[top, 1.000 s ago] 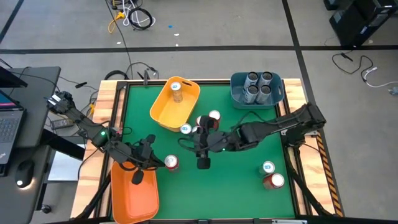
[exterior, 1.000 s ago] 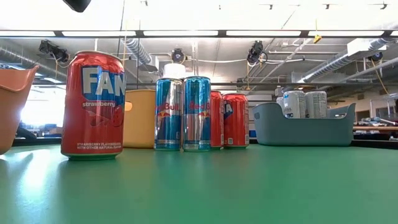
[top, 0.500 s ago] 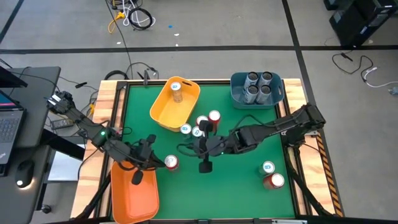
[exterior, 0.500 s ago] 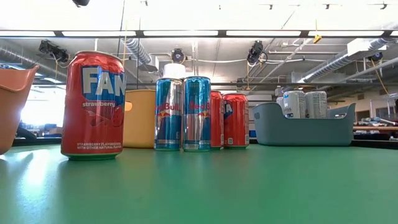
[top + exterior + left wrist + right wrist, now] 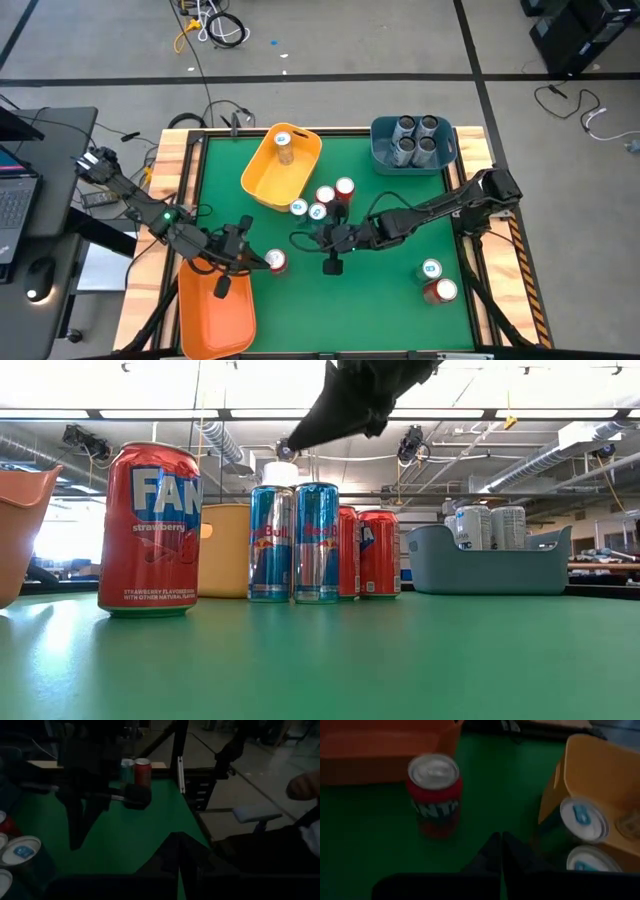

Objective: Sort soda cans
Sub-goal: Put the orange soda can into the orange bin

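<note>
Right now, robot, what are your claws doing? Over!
Both claws shut, empty. Right claw hovers by the middle cans. Left claw beside a red can, near the orange bin. Nothing blocking.

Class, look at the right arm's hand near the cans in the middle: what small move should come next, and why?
Probably open the right hand first. It is shut and empty beside the blue-topped cans, so it cannot grip one until the fingers spread.
</note>
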Robot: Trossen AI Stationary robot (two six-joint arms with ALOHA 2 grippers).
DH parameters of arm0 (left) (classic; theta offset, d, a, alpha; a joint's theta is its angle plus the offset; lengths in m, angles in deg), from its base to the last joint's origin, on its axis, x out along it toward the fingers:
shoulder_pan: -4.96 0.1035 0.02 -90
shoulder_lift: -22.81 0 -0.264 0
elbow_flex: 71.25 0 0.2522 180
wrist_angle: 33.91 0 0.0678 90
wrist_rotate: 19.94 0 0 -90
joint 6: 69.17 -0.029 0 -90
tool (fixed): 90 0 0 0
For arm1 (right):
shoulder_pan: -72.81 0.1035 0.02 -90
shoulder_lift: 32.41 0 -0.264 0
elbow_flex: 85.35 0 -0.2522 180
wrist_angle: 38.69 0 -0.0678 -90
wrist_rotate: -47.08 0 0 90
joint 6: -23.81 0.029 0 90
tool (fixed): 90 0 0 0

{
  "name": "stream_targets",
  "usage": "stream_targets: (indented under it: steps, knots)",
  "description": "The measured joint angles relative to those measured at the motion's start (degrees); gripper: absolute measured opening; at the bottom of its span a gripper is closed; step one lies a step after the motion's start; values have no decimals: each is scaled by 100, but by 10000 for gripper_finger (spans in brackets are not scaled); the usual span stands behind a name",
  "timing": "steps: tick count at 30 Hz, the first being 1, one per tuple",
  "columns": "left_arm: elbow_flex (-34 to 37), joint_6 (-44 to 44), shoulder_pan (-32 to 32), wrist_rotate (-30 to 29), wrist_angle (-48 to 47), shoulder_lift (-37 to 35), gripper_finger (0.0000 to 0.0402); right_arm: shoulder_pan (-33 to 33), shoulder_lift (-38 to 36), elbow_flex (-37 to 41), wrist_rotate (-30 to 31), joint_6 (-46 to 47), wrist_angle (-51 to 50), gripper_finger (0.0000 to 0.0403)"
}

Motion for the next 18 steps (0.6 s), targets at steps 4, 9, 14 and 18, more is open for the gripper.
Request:
stream_targets:
  steps: [4, 9, 14, 18]
  knots:
    - [-8, 45, 376, -3, -89, 189, 12, 32, -4, 111, -2, -2, -77, 0]
    - [-82, 246, 792, 146, -807, 422, 18, 23, -113, 304, 1, -4, -146, 0]
    - [-575, 79, 1063, 184, -1540, 722, 51, 21, -345, 668, 7, 156, -29, 0]
    - [-1083, 13, 1217, 278, -1934, 980, 89, 21, -583, 910, 23, 247, 56, 0]
